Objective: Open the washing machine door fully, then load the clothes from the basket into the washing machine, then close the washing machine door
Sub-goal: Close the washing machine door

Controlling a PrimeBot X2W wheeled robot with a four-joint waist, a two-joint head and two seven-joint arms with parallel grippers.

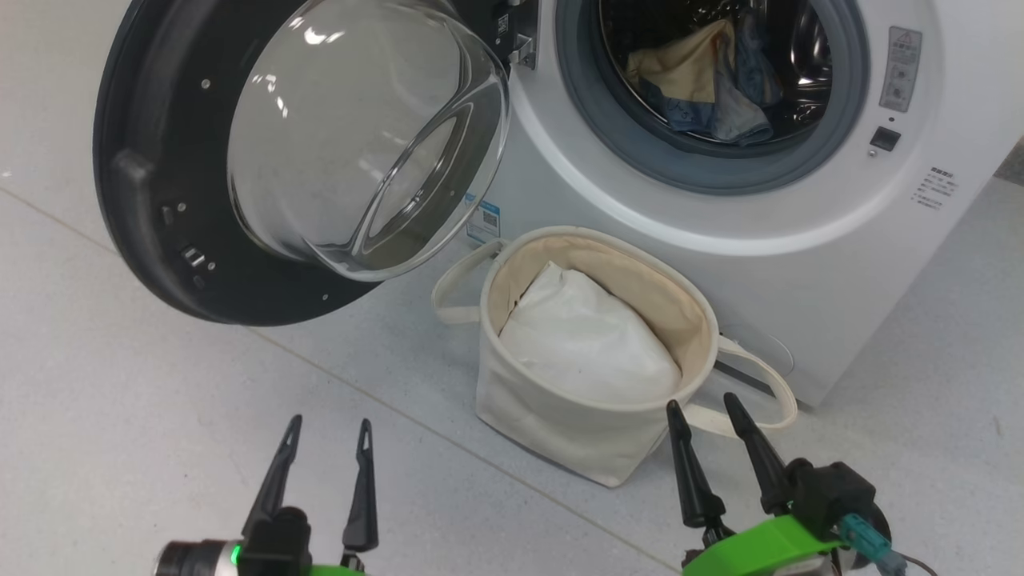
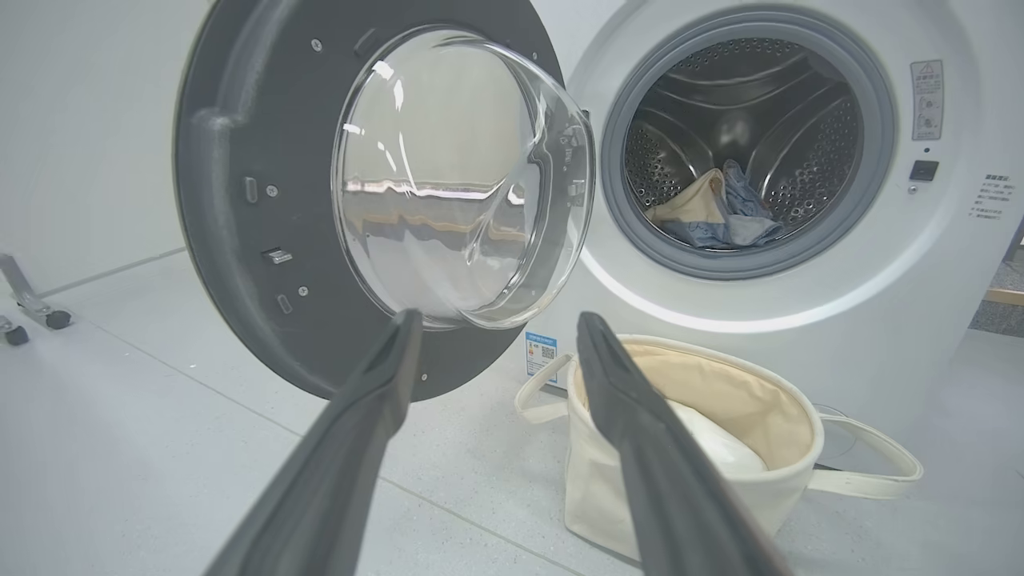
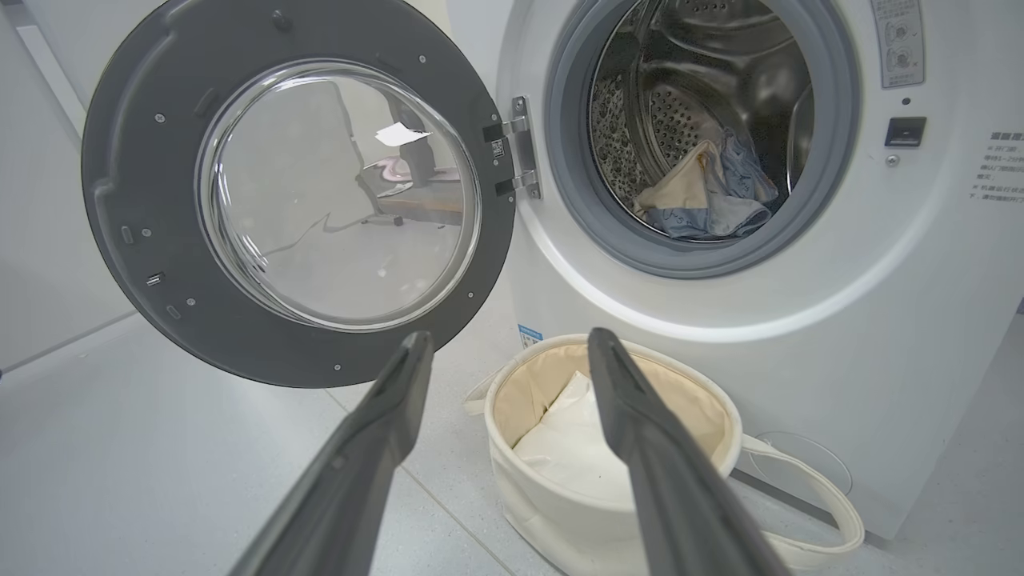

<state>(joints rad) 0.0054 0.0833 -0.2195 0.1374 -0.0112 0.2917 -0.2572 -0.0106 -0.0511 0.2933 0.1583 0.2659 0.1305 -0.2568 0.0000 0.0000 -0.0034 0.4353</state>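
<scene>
1. Washing machine (image 1: 800, 264): ahead of both grippers, drum mouth exposed.
2. Washing machine door (image 1: 152, 200): wide open, ahead-left of left gripper (image 1: 330, 421). Closing looks next, so push the free edge, far from the hinge.
3. Basket (image 1: 560, 424): just ahead of right gripper (image 1: 702, 400), holding a white bundle (image 1: 584, 336).
4. Clothes (image 1: 704, 88): in the drum, beyond the basket. Check the seal is clear.
5. Both grippers: fingers apart, empty.

drum mouth (image 1: 712, 80) unobstructed, door (image 1: 160, 200) swung aside

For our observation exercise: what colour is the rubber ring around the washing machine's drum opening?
Grey. The rubber ring shows best in the left wrist view.
</scene>
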